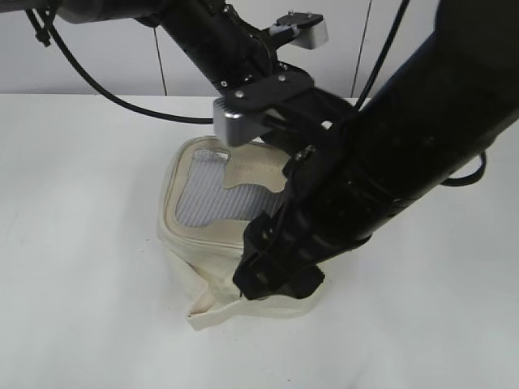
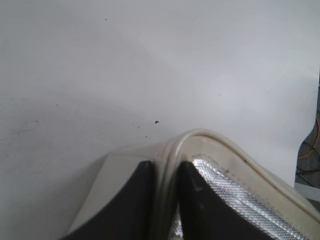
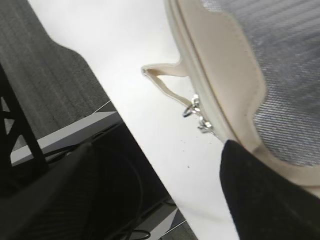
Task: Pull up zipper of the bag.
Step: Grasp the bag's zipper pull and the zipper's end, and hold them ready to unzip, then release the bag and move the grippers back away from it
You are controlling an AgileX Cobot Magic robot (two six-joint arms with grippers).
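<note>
The cream-white bag with its grey mesh lid panel sits mid-table. My left gripper is shut on the bag's far lid rim, with the piped edge pinched between its two black fingers. In the right wrist view, the zipper's two silver sliders with ring pulls hang at the lid edge beside the loose cream strap. My right gripper is open at the bag's near right side. One finger lies over the lid edge and the sliders are just ahead of the jaws, untouched.
The white table surrounds the bag. In the right wrist view its edge runs close beside the bag, with grey floor and dark cables below. The right arm hides the bag's right half in the exterior view.
</note>
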